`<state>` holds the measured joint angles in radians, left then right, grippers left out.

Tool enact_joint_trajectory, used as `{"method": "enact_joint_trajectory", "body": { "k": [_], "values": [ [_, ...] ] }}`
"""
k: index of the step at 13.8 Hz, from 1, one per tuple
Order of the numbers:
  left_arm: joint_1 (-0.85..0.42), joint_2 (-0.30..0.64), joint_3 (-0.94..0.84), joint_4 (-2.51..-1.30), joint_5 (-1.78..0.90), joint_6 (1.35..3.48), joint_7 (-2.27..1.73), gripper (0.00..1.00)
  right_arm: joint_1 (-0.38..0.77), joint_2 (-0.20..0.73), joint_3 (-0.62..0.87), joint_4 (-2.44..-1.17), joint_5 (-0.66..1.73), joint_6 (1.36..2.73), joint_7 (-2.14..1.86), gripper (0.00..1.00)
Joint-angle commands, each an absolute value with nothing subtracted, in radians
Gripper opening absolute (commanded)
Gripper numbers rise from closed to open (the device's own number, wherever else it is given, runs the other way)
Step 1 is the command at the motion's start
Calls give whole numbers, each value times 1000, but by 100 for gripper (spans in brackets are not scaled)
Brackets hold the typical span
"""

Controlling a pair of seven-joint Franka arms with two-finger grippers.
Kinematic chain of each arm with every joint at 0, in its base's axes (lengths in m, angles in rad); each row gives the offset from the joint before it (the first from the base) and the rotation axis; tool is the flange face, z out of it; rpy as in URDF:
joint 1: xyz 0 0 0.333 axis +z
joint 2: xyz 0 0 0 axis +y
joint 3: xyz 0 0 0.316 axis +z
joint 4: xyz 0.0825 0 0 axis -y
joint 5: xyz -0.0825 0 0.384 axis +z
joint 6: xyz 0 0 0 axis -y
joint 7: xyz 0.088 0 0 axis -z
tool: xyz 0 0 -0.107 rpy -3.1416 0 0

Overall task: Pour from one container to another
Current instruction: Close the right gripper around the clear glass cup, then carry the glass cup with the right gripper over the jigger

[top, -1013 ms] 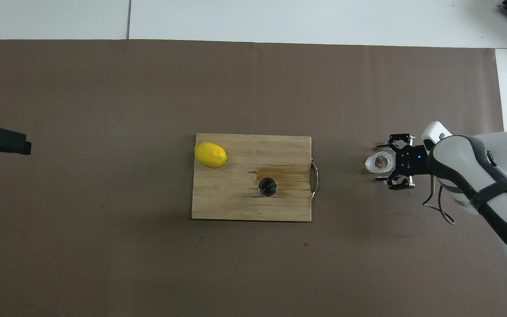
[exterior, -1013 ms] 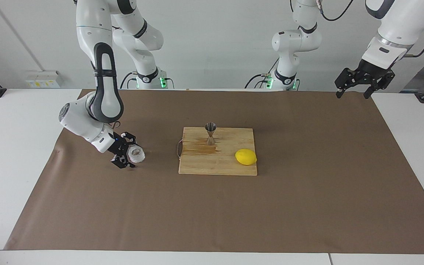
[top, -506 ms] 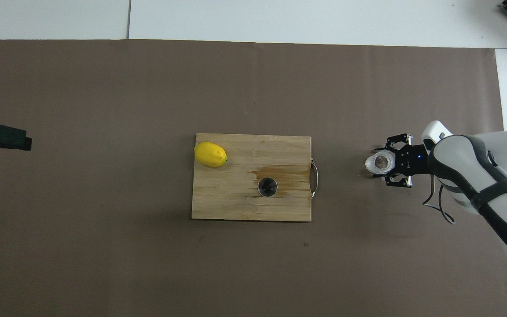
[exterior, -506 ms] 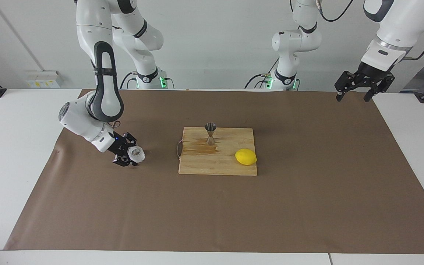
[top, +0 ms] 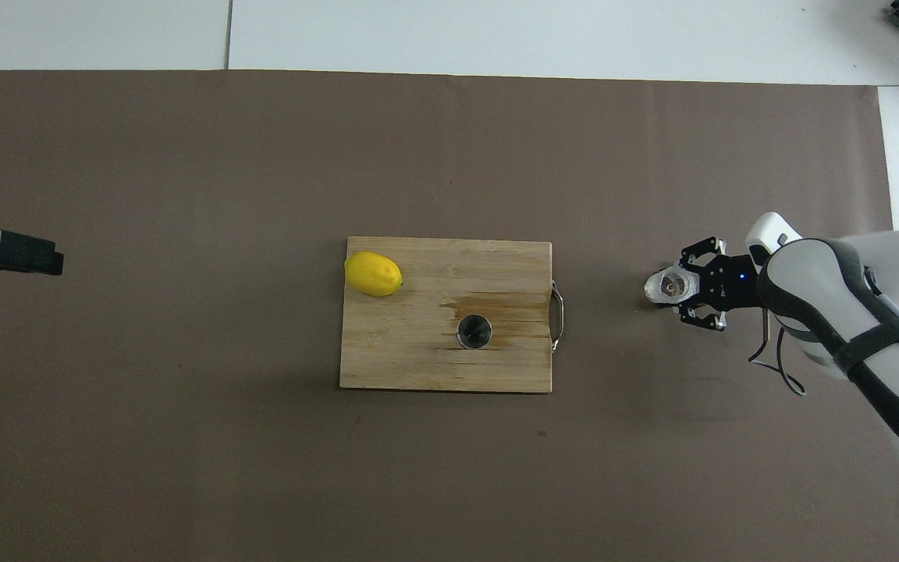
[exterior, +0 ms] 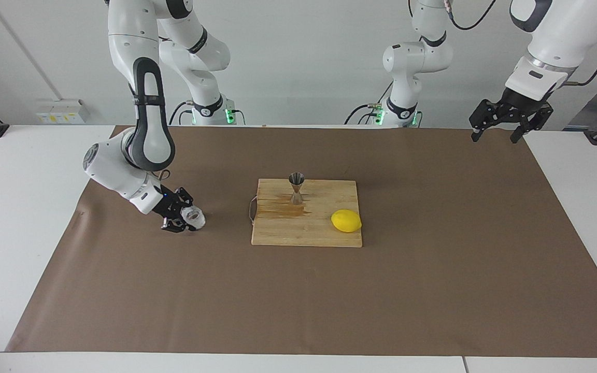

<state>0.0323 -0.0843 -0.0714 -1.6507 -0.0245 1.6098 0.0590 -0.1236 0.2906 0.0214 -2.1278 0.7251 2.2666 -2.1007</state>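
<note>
- Cup, the small white crinkly-sided container to be poured from, sits low on the brown paper cover of the table, toward the right arm's end and well apart from the cutting board
- Right pincer is closed around the cup from the side, with a fingertip on either flank of its ribbed wall; the overhead view shows the same clamp with the round rim facing up
- Whether the cup is lifted clear of the paper or rests on it cannot be told; it stands upright, not tilted
- Jigger, the steel hourglass-shaped receiver, stands upright on the cutting board at the edge nearer to the robots, its open mouth visible from above
- Brown wet-looking stain marks the board beside the jigger's base
- Lemon lies on the same board, toward the left arm's end, apart from the jigger
- Left pincer waits raised over the paper's edge at the left arm's end, its fingers spread and holding nothing
- Progress, as judged: the grasp on the source container appears achieved; lifting, carrying it over to the jigger, tilting to pour and setting it back down all remain
- Nothing is being poured at this stage, since the cup and jigger stand well apart
</note>
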Motion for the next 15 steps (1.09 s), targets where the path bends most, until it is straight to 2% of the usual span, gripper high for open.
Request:
{"method": "enact_joint_trajectory", "body": {
  "k": [1,7,15],
  "values": [
    [37,-115,-75,-1684,-11,1617,74,100,-129,267,32,-2137,752,2250,-2112,31],
    [38,-115,-75,-1683,-11,1618,72,100,-81,218,35,-2132,752,2250,-1996,28],
    [38,-115,-75,-1683,-11,1618,72,100,63,153,35,-2094,738,2249,-1709,28]
  ]
}}
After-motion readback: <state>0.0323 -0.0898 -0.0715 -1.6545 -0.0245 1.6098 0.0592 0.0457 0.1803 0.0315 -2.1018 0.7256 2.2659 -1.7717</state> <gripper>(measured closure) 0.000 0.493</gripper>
